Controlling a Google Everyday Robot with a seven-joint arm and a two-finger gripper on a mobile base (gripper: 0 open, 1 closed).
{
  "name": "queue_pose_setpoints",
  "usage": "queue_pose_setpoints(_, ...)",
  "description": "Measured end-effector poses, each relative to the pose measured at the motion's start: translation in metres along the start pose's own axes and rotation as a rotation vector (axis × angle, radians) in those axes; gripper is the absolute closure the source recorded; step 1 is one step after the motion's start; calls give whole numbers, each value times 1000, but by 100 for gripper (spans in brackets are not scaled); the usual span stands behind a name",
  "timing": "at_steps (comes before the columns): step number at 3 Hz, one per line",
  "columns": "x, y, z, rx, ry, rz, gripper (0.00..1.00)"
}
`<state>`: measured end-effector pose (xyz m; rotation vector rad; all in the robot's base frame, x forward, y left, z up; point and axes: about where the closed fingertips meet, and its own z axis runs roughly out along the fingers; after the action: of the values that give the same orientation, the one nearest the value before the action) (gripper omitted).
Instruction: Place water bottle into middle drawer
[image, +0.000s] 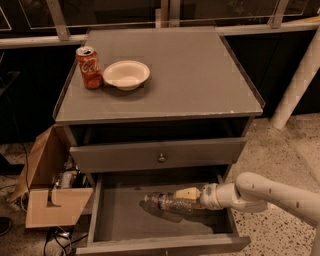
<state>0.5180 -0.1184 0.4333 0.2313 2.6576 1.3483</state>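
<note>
Grey cabinet, middle drawer open | gripper clasps water bottle | second finger hidden

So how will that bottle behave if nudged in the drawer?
Likely to roll: the bottle is round and lies sideways in the gripper, over the flat floor of the drawer. Probably light and a bit squashy, since it looks like thin clear plastic.
</note>
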Motion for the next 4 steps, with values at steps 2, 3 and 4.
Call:
queue_pose_setpoints(2, 12, -15, 8, 10, 13, 33, 100)
queue_pose_setpoints(3, 20, -28, 11, 5, 12, 69, 100)
queue_pose_setpoints(4, 23, -33, 11, 2, 13, 79, 100)
